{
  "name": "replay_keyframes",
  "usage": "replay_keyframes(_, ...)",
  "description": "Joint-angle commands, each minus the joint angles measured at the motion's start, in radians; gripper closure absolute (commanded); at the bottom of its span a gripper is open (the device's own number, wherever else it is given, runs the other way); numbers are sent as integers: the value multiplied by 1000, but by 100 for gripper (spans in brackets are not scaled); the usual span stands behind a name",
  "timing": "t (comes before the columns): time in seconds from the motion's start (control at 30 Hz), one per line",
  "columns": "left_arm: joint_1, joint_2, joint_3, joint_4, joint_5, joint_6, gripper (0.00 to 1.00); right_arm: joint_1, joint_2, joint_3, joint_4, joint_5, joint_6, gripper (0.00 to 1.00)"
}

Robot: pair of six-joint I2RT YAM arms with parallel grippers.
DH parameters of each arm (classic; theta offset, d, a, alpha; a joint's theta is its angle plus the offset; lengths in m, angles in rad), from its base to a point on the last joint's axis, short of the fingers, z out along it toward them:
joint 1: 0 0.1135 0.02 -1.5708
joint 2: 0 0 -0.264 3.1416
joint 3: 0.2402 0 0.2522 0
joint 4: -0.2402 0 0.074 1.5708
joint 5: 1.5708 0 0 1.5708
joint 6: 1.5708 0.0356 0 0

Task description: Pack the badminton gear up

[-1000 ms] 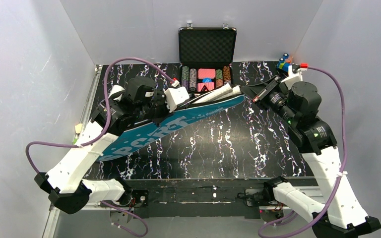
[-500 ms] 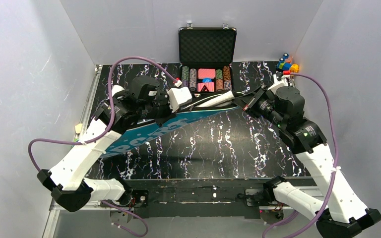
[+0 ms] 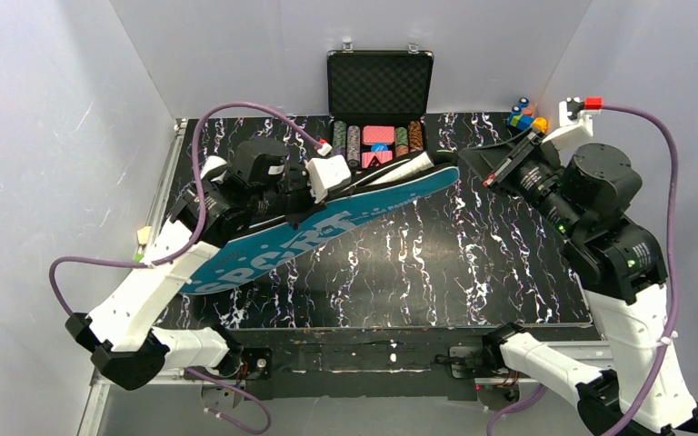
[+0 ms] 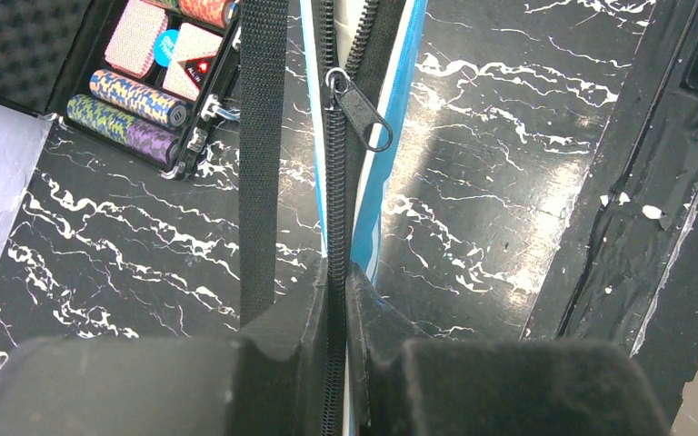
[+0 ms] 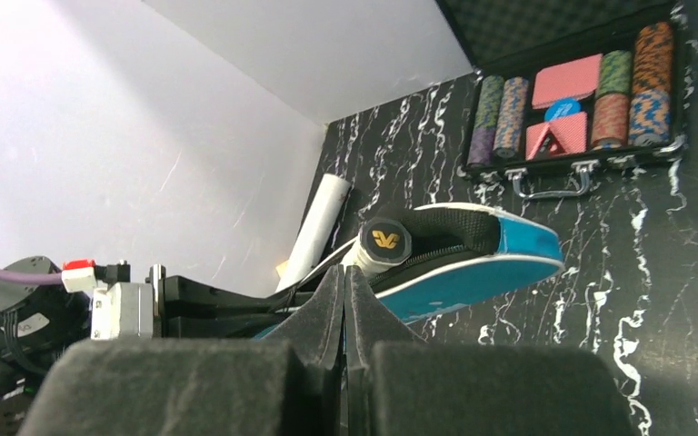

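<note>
Well, from above, the blue bag (image 3: pixel 327 227) lettered SPORT is held slantwise over the black, white-veined table (image 3: pixel 473 263). The left arm bends over the bag's far edge, with the left gripper (image 3: pixel 302 213) on that edge. A smooth white handle (image 3: pixel 404 169) lies just inside the same edge. The right arm stands elbow-high, its right gripper (image 3: pixel 469 160) just off the bag's narrow tip. An open poker case (image 3: pixel 380 82) sits beyond the bag, and toy blocks (image 3: pixel 525 116) lie well off past the tip.

Only the left wrist view shows the grip: the jaws are pinched on the bag's toothed zip seam. A teardrop zipper pull (image 4: pixel 362 111) sits further along, and a flat woven strap (image 4: pixel 262 154) runs beside it.

The right wrist view shows the fingers pressed together with nothing visible between them. It alone shows the bag's narrow end gaping, with a round, gold-marked racket handle (image 5: pixel 383 238) poking out.
</note>
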State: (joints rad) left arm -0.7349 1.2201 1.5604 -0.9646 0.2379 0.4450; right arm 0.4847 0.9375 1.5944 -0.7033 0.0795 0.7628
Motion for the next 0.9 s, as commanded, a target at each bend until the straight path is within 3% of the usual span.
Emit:
replay_keyframes(0.0,3,-52,11,71,18,6,100,1,32,-62,52,-114,27,99)
replay_keyframes(0.2,3,-56,11,67,19,7,100,12,23,-164,112,-128,66,99)
replay_keyframes(0.5,3,-56,9,59,42,10,100,91,53,-155,99,-86,47,99)
replay_keyframes(0.67,3,-63,6,55,45,12,100,92,19,-68,29,40,-10,99)
replay_keyframes(0.87,3,-68,-11,57,42,21,100,92,50,23,-7,66,-33,99)
